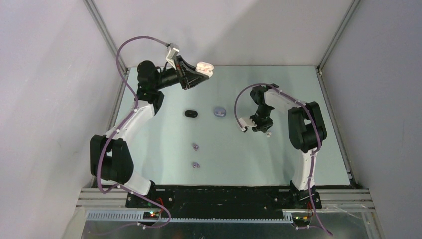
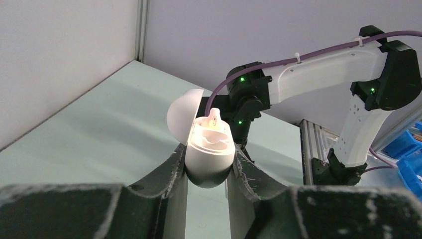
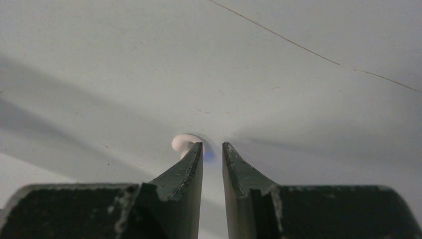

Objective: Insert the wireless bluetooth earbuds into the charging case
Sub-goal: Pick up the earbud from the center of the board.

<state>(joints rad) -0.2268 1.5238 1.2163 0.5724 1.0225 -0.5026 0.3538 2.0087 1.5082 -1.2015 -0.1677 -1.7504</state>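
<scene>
Remote operator's note: I find no legible text, label, brand, number or sign in any of three views.

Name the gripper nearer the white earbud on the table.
Right. The right gripper is beside the white earbud; the left gripper, across the table, holds the open charging case.

Left pincer (image 2: 209,158) high, clamped, right pincer (image 3: 212,149) low, jaws slightly apart
</scene>
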